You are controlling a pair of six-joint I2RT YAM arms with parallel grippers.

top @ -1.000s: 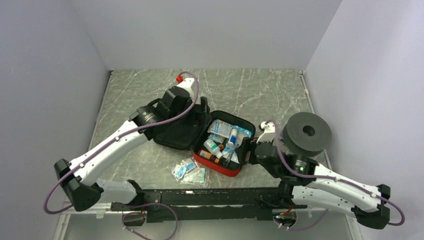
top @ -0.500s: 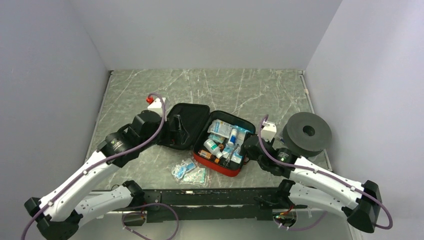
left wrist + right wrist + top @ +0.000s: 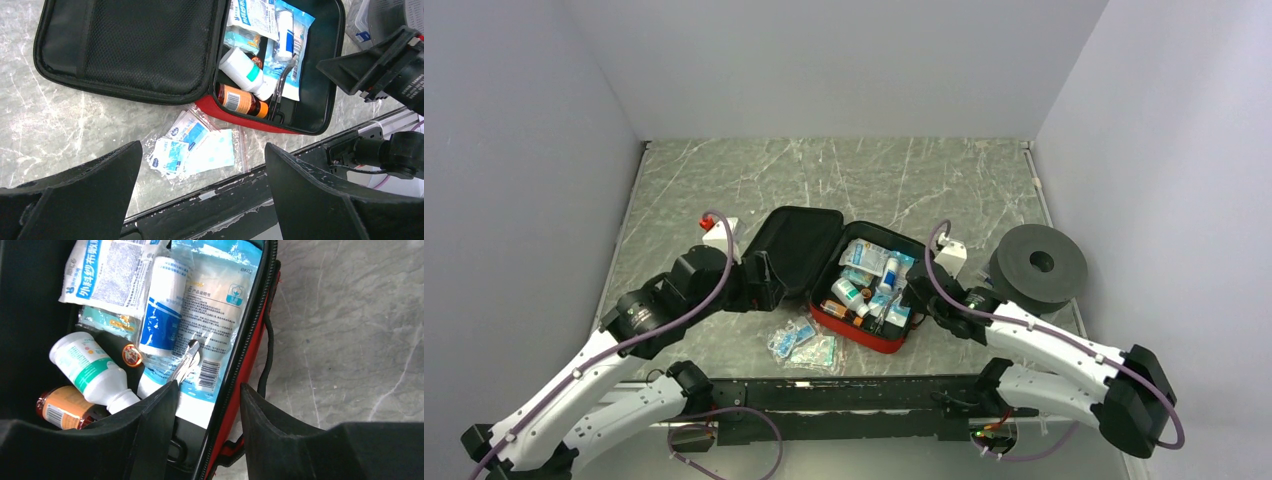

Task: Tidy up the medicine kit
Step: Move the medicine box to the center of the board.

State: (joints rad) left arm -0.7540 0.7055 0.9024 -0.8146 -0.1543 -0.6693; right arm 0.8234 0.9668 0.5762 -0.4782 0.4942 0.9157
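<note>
Top view high from behind, 2 wrist views downward, seemingly close, all share medicine kit (image 3: pixel 861 338)

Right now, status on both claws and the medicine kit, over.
Left claw open, empty, by the lid. Right claw open, astride right rim of medicine kit, no grip seen. Kit open, packed. Sachet bag loose in front of it.

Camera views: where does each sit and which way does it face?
Top external: above and behind the robot, looking down; left arm and right arm show, the open medicine kit between them.
Left wrist: faces the kit's lid and a bag of plasters; left gripper fingers wide apart.
Right wrist: looks down on the kit's right edge; right gripper fingers straddle its rim.
Shared: both wrist views show the white bottle and orange bottle.
</note>
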